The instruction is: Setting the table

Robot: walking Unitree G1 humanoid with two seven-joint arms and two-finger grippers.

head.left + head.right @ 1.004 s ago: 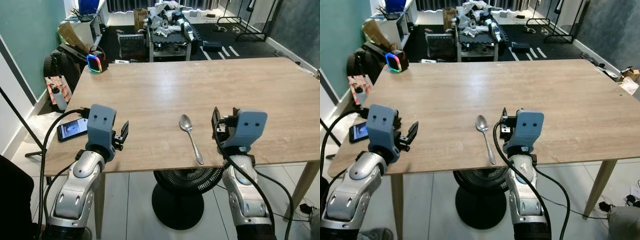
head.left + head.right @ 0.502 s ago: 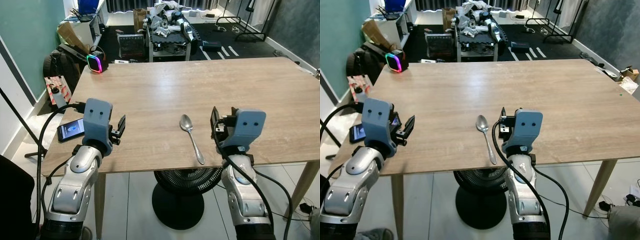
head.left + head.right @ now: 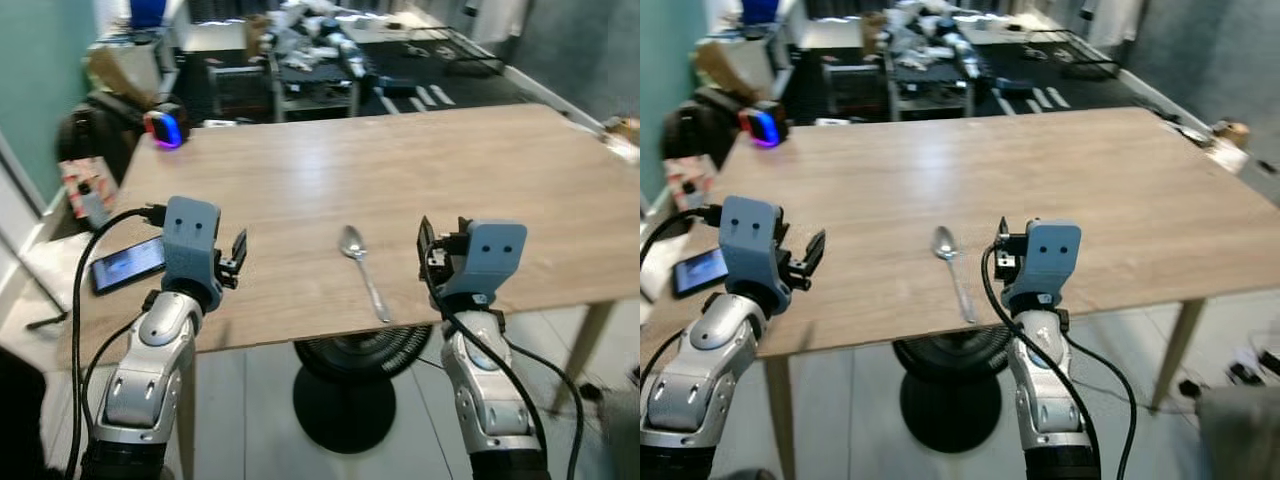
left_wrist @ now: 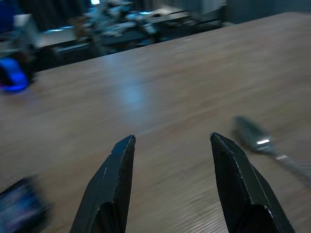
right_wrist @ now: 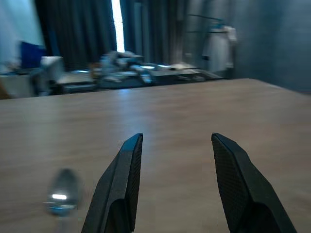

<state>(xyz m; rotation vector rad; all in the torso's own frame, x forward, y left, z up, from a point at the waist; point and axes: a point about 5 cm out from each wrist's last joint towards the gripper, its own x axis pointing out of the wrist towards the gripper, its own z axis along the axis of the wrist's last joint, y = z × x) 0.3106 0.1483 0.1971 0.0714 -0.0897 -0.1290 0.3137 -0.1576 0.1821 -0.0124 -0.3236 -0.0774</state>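
Left eye view: a wooden table (image 3: 400,160) spans the frame, with a metal spoon (image 3: 361,270) lying near the front edge at lower centre, bowl pointing away. The left gripper (image 3: 238,262) hovers over the lower left of the tabletop, jaws apart, holding nothing. The right gripper (image 3: 427,258) sits just right of the spoon, not touching it, jaws likewise apart and empty. A smartphone (image 3: 127,264) lies at the table's left edge. A glowing speaker (image 3: 165,128) stands on the far left corner.
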